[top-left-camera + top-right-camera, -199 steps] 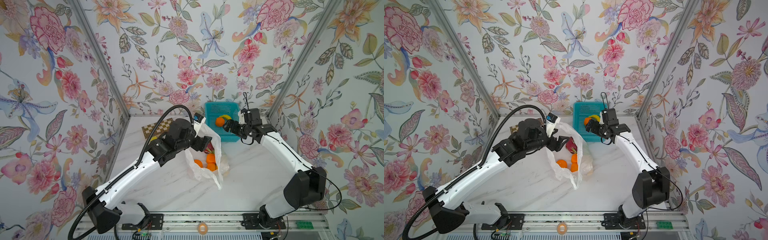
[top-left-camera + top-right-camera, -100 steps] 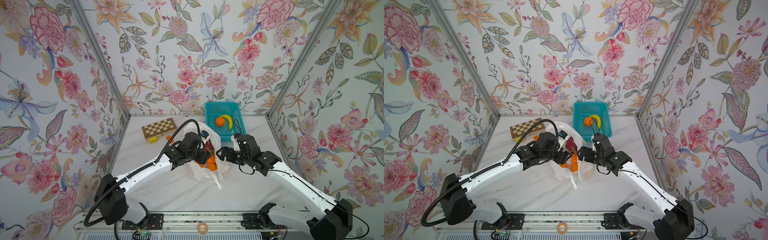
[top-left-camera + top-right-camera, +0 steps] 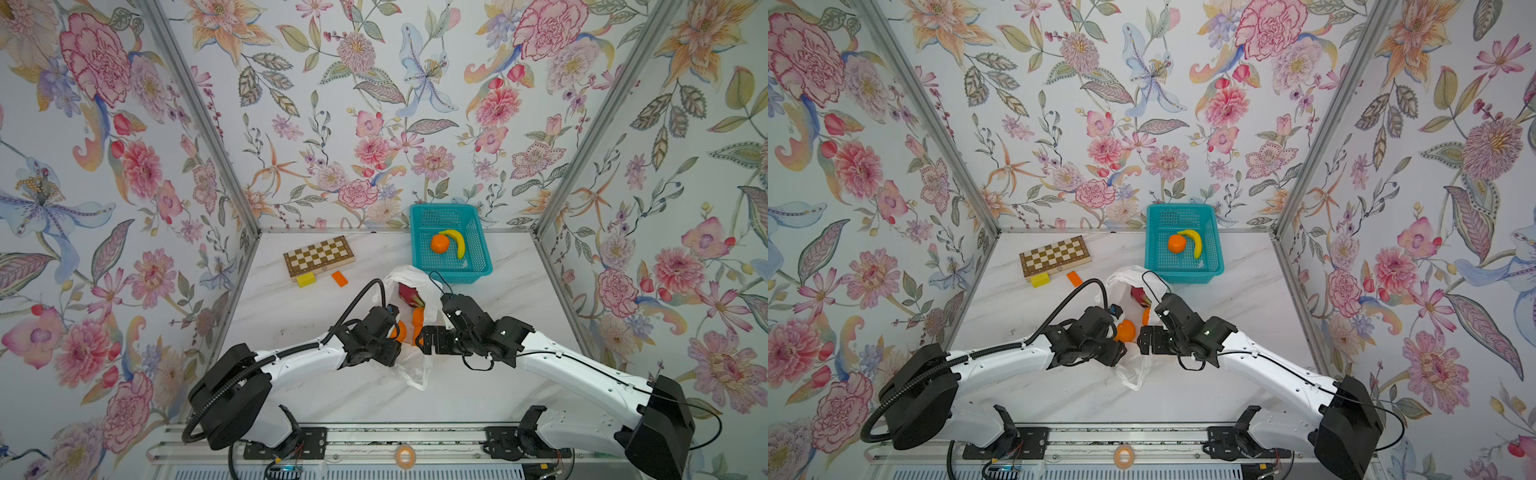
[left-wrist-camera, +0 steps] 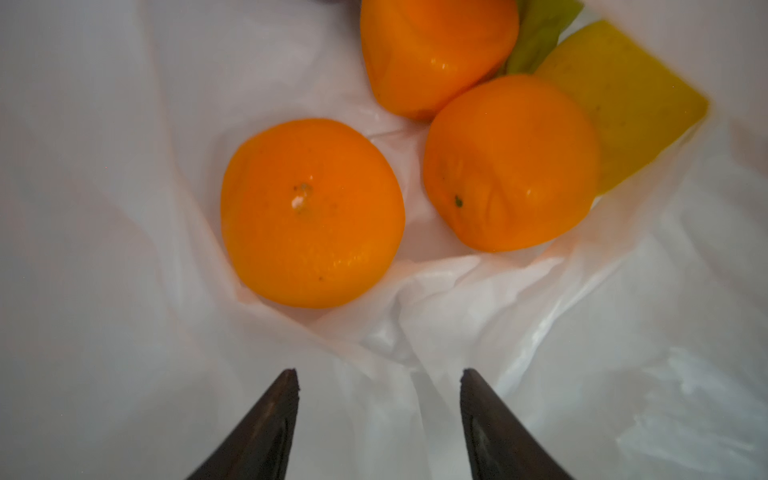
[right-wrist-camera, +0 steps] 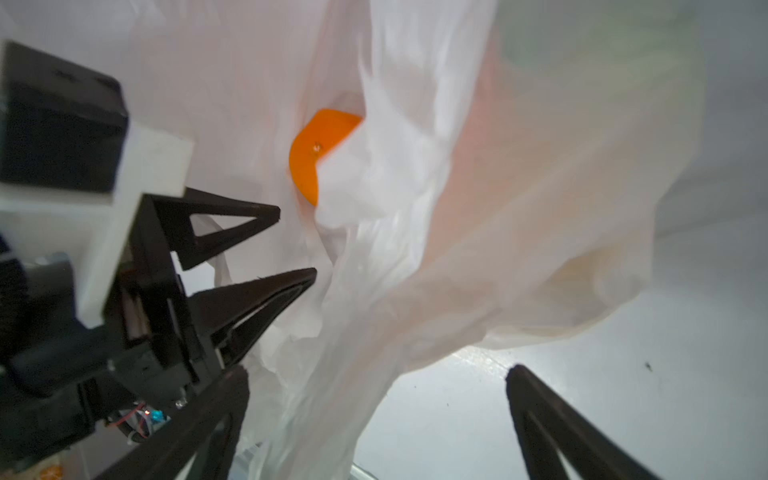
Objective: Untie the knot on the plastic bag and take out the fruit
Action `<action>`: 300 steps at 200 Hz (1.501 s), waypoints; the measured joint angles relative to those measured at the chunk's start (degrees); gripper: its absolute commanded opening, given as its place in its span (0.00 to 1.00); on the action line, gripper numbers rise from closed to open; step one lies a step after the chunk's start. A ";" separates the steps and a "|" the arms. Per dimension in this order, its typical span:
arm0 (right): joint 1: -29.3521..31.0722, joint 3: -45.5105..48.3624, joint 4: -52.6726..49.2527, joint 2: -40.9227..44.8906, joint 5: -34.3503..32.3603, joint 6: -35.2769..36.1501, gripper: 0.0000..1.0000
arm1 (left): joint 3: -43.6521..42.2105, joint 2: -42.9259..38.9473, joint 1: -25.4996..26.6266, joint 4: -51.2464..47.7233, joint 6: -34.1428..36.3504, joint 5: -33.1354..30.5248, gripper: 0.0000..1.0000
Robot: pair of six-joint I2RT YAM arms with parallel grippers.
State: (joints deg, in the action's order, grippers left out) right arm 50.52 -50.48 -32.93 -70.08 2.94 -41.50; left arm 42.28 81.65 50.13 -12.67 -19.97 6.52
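Flowered wallpaper closes three sides of a white marble tabletop. In both top views the plastic bag lies at mid-table, just on the near side of a teal basket that stands at the far edge and holds a lone orange and a banana; a chessboard lies far left with a yellow block and an orange block just beside it. The bag's mouth gapes, showing a dragon fruit at its far end and oranges nearer. The left gripper reaches in from the left and the right gripper from the right, the two close together at the bag's near part. The left wrist view looks into the bag: three oranges lie on the white plastic beyond the fingertips, a yellow fruit just beside one of them, and the fingers stand partly apart with nothing clamped between. The right wrist view shows the right gripper's fingers spread wide, holding nothing, with the bag's crumpled plastic ahead of them, one orange peeking past a fold, and the left gripper's parted fingers at the bag's edge.
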 measured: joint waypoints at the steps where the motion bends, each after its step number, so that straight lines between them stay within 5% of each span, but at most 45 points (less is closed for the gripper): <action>1: 0.17 0.09 -0.07 -0.07 -0.07 0.07 0.97 | -0.20 -0.13 0.04 0.11 -0.07 -0.04 0.66; 56: 3.45 2.84 -2.69 -3.30 -3.61 1.25 0.96 | -5.35 -3.06 0.46 4.59 -2.89 -4.55 0.69; 105: 3.74 1.11 -3.30 -3.30 -5.46 1.79 0.96 | 5.35 -1.88 0.13 4.00 -2.19 -7.39 0.70; 224: 5.14 -1.38 -3.43 -2.89 -8.09 1.11 0.99 | 21.53 18.36 -2.84 -6.64 7.23 -7.23 0.72; 300: 2.86 -8.66 -5.01 3.72 -10.80 0.48 0.99 | 24.15 21.51 -2.89 -9.66 9.38 -7.26 0.71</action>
State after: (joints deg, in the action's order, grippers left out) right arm 53.39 -59.13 -37.93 -66.37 -7.86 -41.01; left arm 66.43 103.15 47.24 -22.33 -10.59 -0.73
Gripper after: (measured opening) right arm 0.988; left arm 0.716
